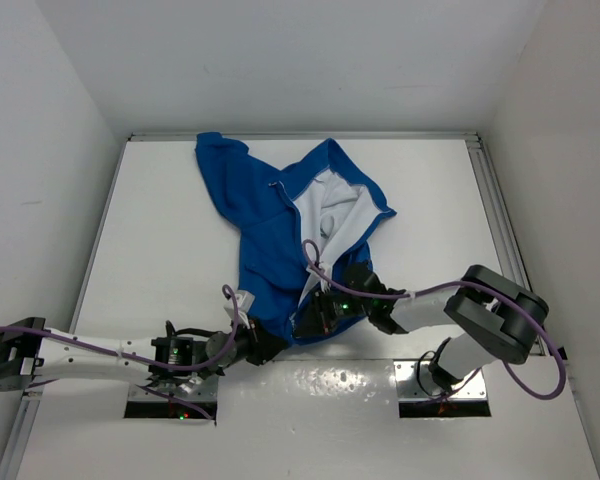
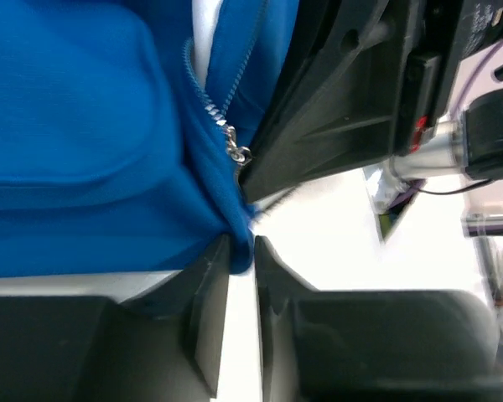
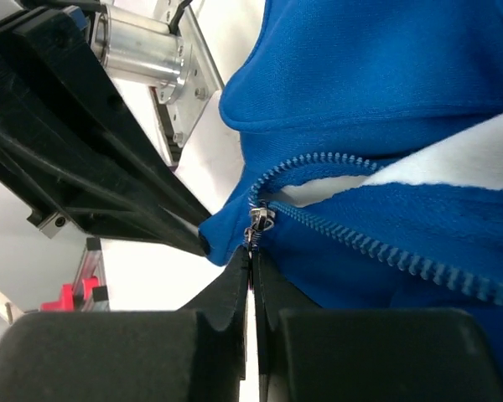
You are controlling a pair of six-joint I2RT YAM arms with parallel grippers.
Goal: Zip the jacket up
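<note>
Left end effector [image 2: 241,255] pinched on jacket [image 2: 75,126] hem, right end effector [image 3: 251,258] closed narrow on zipper slider [image 3: 258,223]

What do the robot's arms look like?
The left arm and right arm are white tubes with chunky black joints. A purple cable runs along each. The fingers are black and wedge-shaped.

White table [image 1: 160,230], matte; glossy strip at near edge — reflects light. Plain white walls [image 1: 40,150] on L, R and rear. Alu rail [image 1: 492,200] along R table edge.
</note>
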